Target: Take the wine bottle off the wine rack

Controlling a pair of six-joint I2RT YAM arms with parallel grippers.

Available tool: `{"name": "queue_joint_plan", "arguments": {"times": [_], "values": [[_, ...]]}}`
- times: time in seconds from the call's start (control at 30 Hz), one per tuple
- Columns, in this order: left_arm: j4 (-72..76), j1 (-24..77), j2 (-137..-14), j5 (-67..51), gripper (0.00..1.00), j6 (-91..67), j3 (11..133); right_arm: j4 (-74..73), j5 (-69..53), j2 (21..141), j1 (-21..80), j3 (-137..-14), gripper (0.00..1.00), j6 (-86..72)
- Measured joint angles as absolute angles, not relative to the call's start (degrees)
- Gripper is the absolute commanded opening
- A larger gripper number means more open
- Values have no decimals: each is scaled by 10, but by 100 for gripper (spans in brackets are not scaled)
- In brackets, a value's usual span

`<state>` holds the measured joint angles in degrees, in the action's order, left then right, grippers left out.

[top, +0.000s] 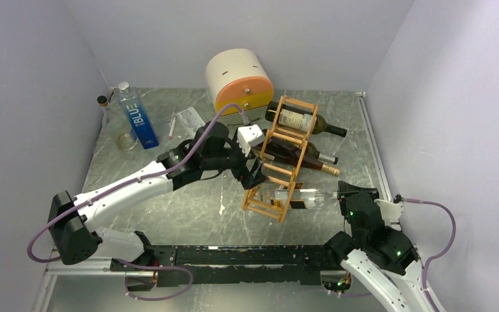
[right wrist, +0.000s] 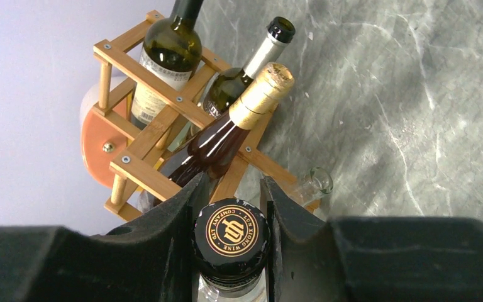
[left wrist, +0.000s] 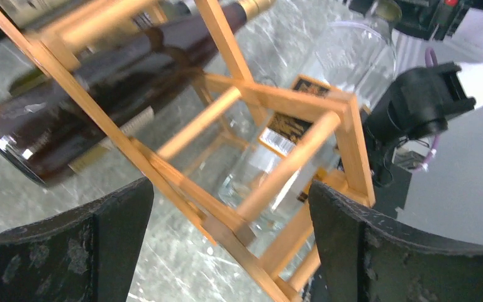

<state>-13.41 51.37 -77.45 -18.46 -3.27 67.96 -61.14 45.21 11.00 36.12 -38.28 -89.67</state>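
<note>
The tan wooden wine rack (top: 284,155) stands tilted in the middle of the table and holds several bottles. A green labelled bottle (top: 302,121) lies in the top tier, with two dark bottles (top: 307,156) below it. A clear wine bottle (top: 304,197) with a black-and-gold label (left wrist: 284,129) lies in the lowest tier. My right gripper (top: 345,195) is shut on its black gold-printed cap (right wrist: 231,234), with both fingers pressed to the sides. My left gripper (left wrist: 229,211) is open wide short of the rack's left side rail (left wrist: 182,189), and the fingers do not touch it.
A round cream-and-orange drawer box (top: 239,79) stands behind the rack. A blue water bottle (top: 136,118), a tall clear glass bottle with a black cap and papers (top: 190,120) sit at the back left. An open clear glass bottle mouth (right wrist: 315,182) shows beside the rack's foot. Walls close in on three sides.
</note>
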Motion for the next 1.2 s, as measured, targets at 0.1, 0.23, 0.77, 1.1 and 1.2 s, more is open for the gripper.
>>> {"name": "queue_joint_plan", "arguments": {"times": [0.1,0.23,0.77,1.1,1.2], "values": [[-123,531,-749,-161,92,-61,638,-627,450,110,361,-381,2,-920],[-89,531,-702,-131,87,-119,552,-646,448,106,361,-382,2,-943],[-28,571,-721,-14,46,-252,491,-742,432,35,361,-369,0,-1056],[-51,572,-712,38,40,-247,500,-755,466,11,363,-429,0,-981],[-57,572,-713,41,40,-246,503,-745,486,11,371,-463,0,-916]]}}
